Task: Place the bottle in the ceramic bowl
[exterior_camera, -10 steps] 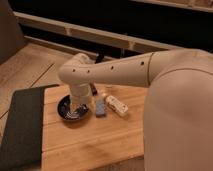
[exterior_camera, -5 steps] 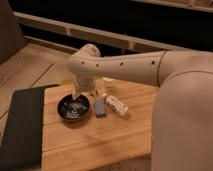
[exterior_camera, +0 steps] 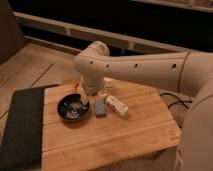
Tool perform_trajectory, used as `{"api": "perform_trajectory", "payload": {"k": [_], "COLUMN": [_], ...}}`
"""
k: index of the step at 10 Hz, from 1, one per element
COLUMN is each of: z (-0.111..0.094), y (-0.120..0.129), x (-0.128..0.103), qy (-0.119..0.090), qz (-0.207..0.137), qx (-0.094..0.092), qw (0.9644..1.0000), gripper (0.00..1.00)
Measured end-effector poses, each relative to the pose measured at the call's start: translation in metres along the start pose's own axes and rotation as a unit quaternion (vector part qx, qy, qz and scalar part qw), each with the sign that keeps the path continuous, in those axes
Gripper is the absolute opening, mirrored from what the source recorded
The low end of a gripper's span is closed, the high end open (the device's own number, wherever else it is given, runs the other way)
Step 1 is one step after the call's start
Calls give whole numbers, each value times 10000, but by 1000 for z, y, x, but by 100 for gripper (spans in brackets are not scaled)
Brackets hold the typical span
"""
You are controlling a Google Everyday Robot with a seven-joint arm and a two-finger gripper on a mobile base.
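The black ceramic bowl [exterior_camera: 72, 109] sits on the left part of the wooden table [exterior_camera: 115, 140]. The small white bottle [exterior_camera: 116, 105] lies on its side to the bowl's right, past a flat blue object [exterior_camera: 100, 108]. My gripper [exterior_camera: 85, 96] hangs below the bulky white wrist, high above the table, in line with the bowl's right rim and left of the blue object. It is apart from the bottle. The arm reaches in from the right and hides the table behind it.
A dark mat [exterior_camera: 20, 125] covers the table's left end. A white cup [exterior_camera: 108, 84] stands partly hidden behind the arm. A cable [exterior_camera: 172, 102] lies on the floor at the right. A dark wall with a rail runs behind.
The arm has swung right and back across the earlier frames, uncovering the bowl. The bottle, blue object and bowl have not moved.
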Motion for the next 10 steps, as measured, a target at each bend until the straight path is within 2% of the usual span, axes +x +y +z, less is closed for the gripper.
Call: {"api": "perform_trajectory", "payload": {"k": [1, 3, 4, 5, 7, 9, 10], "z": [-2, -3, 0, 6, 19, 23, 23], "y": [0, 1, 3, 1, -25, -80, -102], "x": [8, 11, 8, 5, 3, 13, 20], "qy": [78, 129, 93, -11, -490, -1058, -1236], "qz": [-192, -306, -308, -250, -5, 114, 36], "qx": [3, 5, -37, -190, -633, -846, -907], "qw": [9998, 9994, 9995, 9995, 9968, 9907, 9882], "gripper": [65, 65, 65, 65, 65, 65, 65]}}
